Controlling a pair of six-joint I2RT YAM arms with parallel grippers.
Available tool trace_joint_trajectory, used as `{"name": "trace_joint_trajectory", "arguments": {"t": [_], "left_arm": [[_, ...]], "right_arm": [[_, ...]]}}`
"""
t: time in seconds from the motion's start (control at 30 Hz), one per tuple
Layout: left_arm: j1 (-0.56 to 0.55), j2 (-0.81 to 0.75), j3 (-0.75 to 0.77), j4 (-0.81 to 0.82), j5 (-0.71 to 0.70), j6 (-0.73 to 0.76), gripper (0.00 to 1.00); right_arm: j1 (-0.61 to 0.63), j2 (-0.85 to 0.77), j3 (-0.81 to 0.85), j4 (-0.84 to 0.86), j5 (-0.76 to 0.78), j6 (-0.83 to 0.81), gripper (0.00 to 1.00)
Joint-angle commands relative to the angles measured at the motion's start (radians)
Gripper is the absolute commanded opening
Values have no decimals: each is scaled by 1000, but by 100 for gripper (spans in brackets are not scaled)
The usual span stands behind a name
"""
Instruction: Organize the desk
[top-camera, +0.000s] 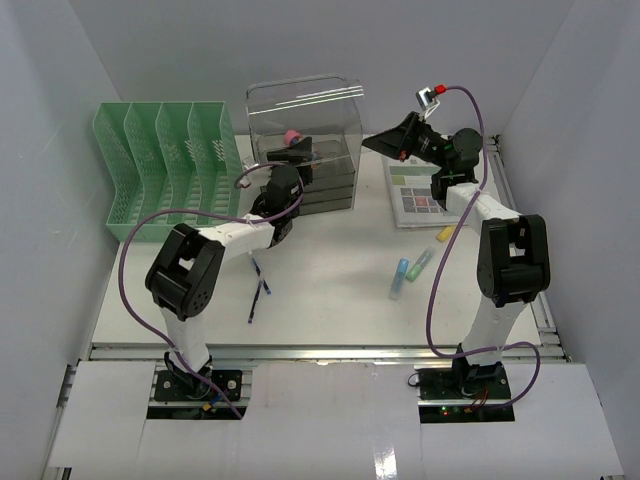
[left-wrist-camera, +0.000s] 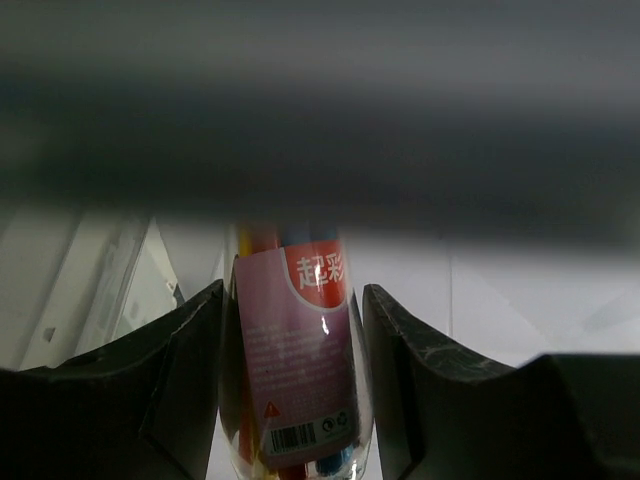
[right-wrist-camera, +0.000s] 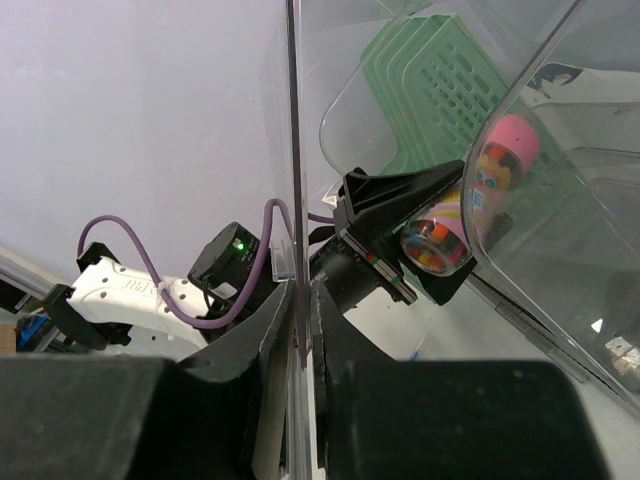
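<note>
Left gripper (left-wrist-camera: 292, 330) fingers fill the left wrist view, closed on a tube (left-wrist-camera: 295, 360). The tube is clear plastic with a pink label, coloured bits inside and a pink cap. It lies lengthwise between the fingers, its cap end well inside the box (top-camera: 320, 105).

- Rack (top-camera: 165, 160): green, just left of the box.
- Pen (top-camera: 258, 290): blue, loose, in front of the box toward its left.
- Right gripper (right-wrist-camera: 298, 320): raised just right of the box, jaws pinched shut on a thin clear panel (right-wrist-camera: 293, 150) seen edge-on. I take the panel for the box's flap, held aside.
- Calculator (top-camera: 418, 195): flat, just right of the box.
- Highlighters (top-camera: 410, 270): three, loose, in front of the box to its right, well apart from it.
- Desk (top-camera: 330, 300): white top under everything, with the box at its back middle.

Handling, by judgement:
- The desk is rigid, heavy and fixed, with nothing on it to grasp. Its smooth top will let round pens roll or skid under a nudge.
- The tube looks light, stiff and glossy, so it is probably slippery. The mid-body hold across its width suits it, with a moderate squeeze, since thin plastic may crack.
- The panel is thin, slick and brittle-looking. Pinch it at the edge and avoid twisting.
</note>
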Motion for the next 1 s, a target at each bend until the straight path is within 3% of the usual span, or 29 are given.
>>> {"name": "trace_joint_trajectory", "arguments": {"t": [0.0,0.03,0.17,0.27,0.4,0.67,0.87,0.97], "left_arm": [[5,-6,63,-73,-32,-32,49],[5,-6,68,-84,-33,-33,58],[5,-16,63,-103,-22,-30,74],[5,-28,58,-140,-4,-39,91],[5,-47,47,-152,11,-25,97],[5,-79,89,-242,107,-8,97],[-3,-119,51,-271,307,11,82],[-21,-170,-26,-279,319,38,76]], "right_arm": [[-12,-72,-2,54,21,-10,17],[-12,-73,-2,54,21,-9,17],[-12,-78,-5,53,23,-9,17],[-11,-83,-9,52,24,-10,17],[-12,-91,-15,46,24,-17,17],[-12,-102,-25,31,24,-32,17],[-12,-102,-25,25,20,-36,17],[-12,-101,-28,22,20,-40,17]]}}
